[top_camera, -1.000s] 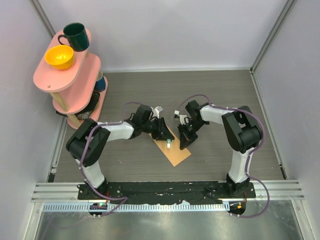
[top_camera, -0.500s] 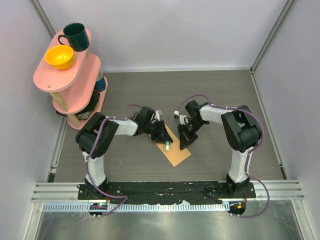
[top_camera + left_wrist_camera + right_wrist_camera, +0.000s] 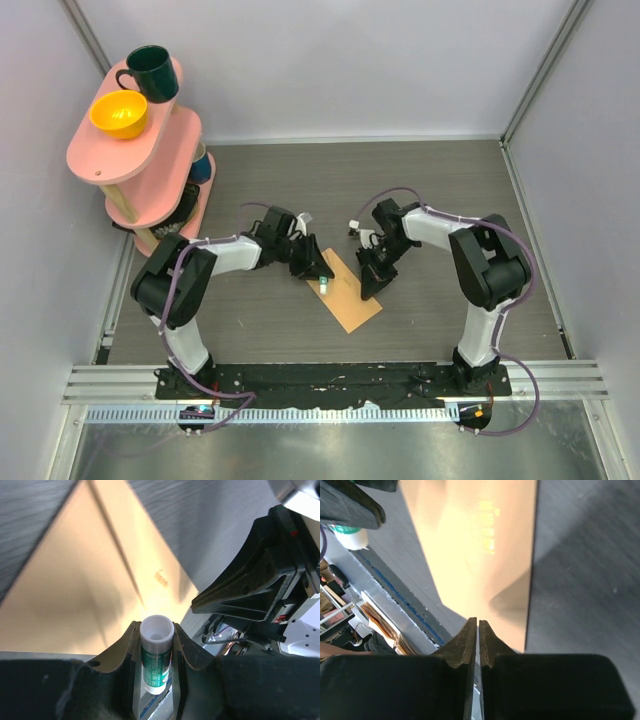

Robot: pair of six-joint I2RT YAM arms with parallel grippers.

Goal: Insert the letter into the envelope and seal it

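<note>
The tan-brown envelope (image 3: 350,298) lies flat on the grey table between the two arms, with a crease line showing in the left wrist view (image 3: 90,580). My left gripper (image 3: 320,275) is shut on a green and white glue stick (image 3: 156,655), holding it over the envelope's near-left part; the stick's white tip (image 3: 325,287) points at the paper. My right gripper (image 3: 368,288) is shut and empty, its tips (image 3: 478,622) right at the envelope's (image 3: 480,545) right edge. The cream letter does not show in any view.
A pink three-tier shelf (image 3: 150,150) stands at the back left with a green mug (image 3: 148,72) and a yellow bowl (image 3: 119,113) on top. Grey walls close in the sides and back. A metal rail (image 3: 330,380) runs along the near edge.
My left gripper has drawn back a little to the left with the glue stick, and its elbow has shifted. The right arm and the envelope have not moved.
</note>
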